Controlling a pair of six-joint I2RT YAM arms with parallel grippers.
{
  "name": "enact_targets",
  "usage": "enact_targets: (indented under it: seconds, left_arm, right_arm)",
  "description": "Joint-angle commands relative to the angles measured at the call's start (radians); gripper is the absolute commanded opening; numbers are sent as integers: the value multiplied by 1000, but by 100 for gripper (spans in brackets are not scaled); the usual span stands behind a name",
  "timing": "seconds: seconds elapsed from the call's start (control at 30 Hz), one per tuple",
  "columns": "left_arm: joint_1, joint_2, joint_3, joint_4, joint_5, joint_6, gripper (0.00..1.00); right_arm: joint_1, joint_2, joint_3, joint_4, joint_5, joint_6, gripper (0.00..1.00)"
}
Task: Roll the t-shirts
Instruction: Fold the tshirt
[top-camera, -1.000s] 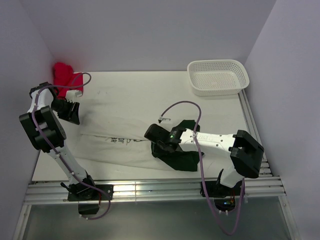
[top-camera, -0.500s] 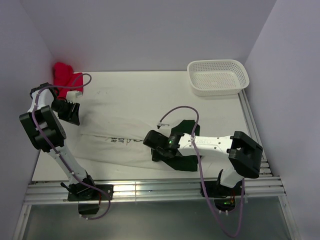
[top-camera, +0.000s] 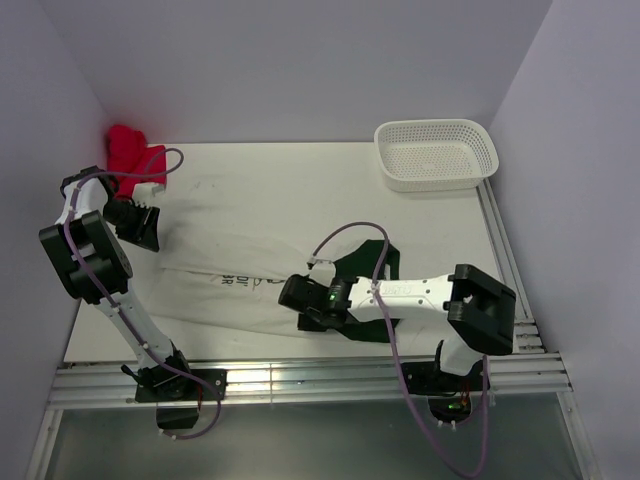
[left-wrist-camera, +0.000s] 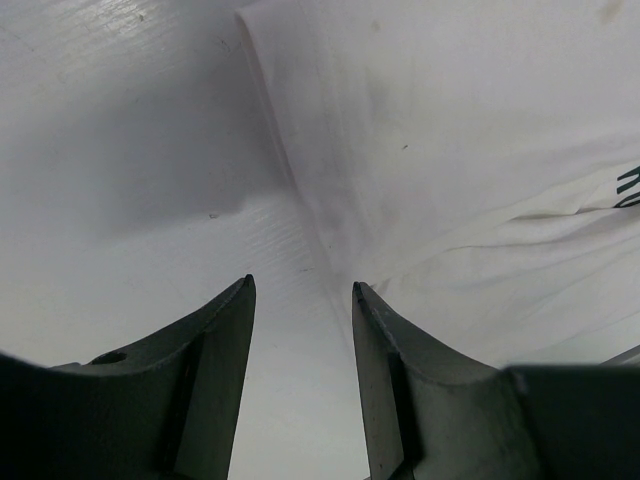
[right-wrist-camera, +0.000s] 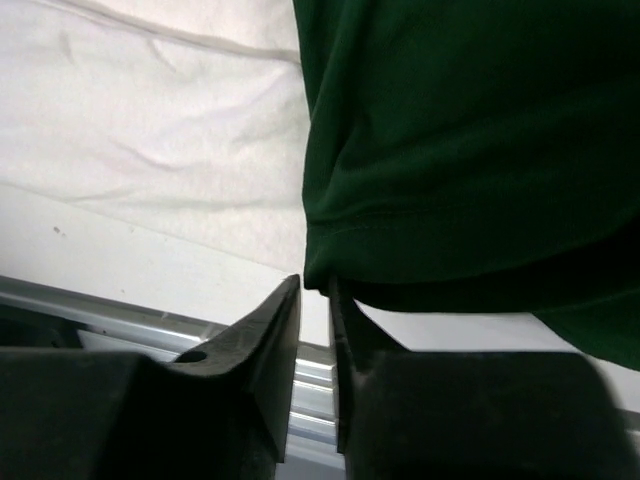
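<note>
One mover, right end effector (top-camera: 295, 293) slid toward the table's front edge

green t-shirt (top-camera: 358, 268) half hidden, lettering (left-wrist-camera: 630, 186) cropped

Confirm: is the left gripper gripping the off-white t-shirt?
No, the left gripper stands open with nothing in it, and the off-white t-shirt lies beyond its tips.

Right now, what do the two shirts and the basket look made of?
The off-white shirt looks like soft matte knit cloth, probably cotton: it creases and lies limp. The green shirt seems similar jersey, matte, with a stitched hem. The basket is white, likely moulded plastic: rigid perforated walls.
</note>
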Motion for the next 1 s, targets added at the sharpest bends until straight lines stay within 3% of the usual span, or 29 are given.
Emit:
enact_targets:
  seconds: [0.0, 0.2, 0.37, 0.47, 0.73, 0.97]
  left_arm:
    - [-3, 6, -8, -1, 3, 31, 49]
    - [-3, 4, -9, -3, 0, 33, 49]
    - [-3, 4, -9, -4, 1, 33, 49]
    - [-1, 10, -3, -6, 4, 30, 49]
    - [-2, 21, 15, -13, 18, 22, 49]
    - [-3, 33, 23, -13, 27, 20, 50]
  right_arm:
    - [20, -55, -17, -16, 36, 46, 26]
    - [21, -120, 29, -90, 126, 44, 41]
    - [-52, -195, 83, -140, 194, -12, 43]
    - [-156, -204, 98, -117, 186, -106, 43]
    - [-420, -79, 132, -67, 117, -259, 43]
    - [-448, -52, 63, -59, 85, -255, 41]
